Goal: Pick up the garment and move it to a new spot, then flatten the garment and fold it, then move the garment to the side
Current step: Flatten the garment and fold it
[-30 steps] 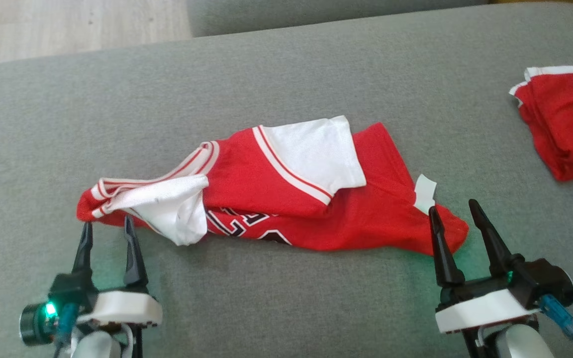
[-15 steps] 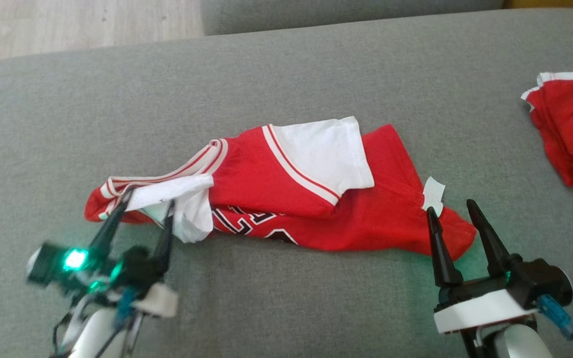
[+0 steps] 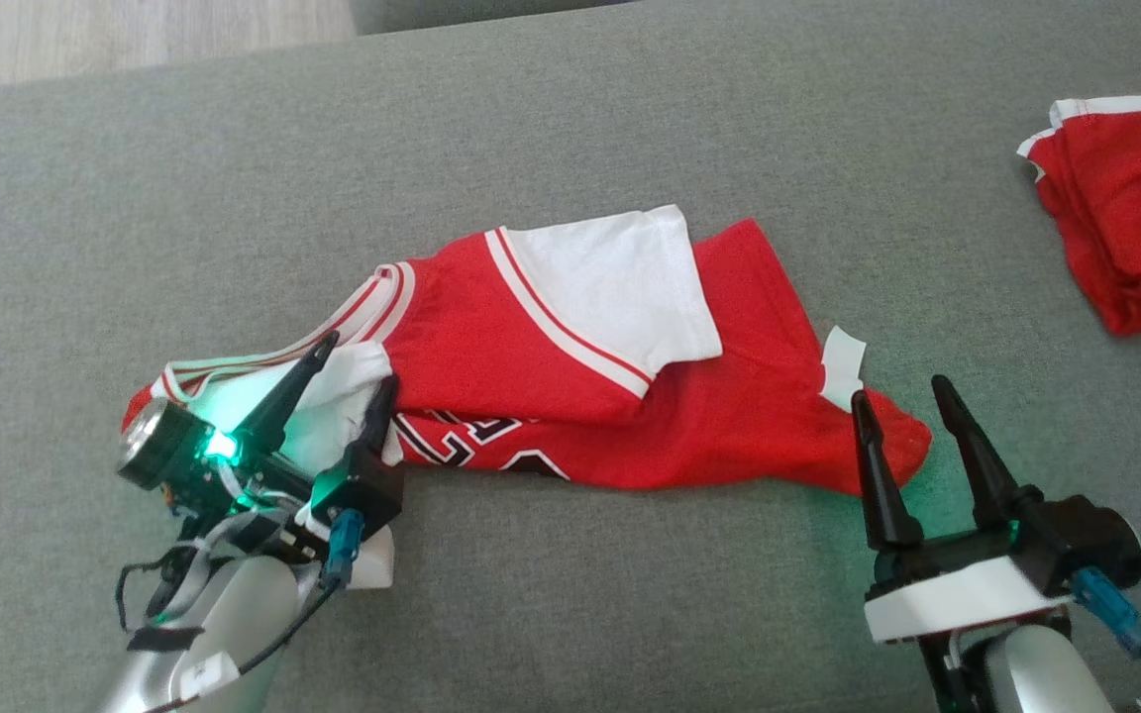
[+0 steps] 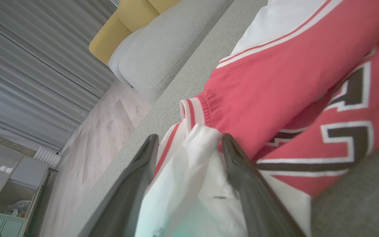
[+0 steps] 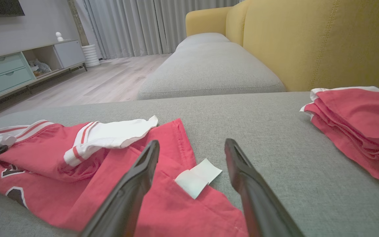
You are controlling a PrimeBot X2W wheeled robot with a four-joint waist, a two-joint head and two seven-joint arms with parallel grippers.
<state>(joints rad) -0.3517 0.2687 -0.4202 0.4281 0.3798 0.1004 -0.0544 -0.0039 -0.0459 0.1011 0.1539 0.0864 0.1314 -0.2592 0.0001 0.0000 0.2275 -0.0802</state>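
Red-and-white jersey garment [image 3: 570, 396]: your left fingers [image 3: 283, 396] straddle its sleeve [image 4: 189, 184], right fingers [image 3: 878, 475] its hem [image 3: 912, 446], both pairs apart for lifting.

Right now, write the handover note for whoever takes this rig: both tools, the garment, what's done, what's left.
Garment: crumpled on the grey cushion, not lifted.
Left tool: open, astride the white sleeve at its left end, not clamped.
Right tool: open, poised at its right hem by the white tag.
A second red garment lies folded at far right.
Done: nothing yet.
Left: grip, move, flatten, fold, set aside.
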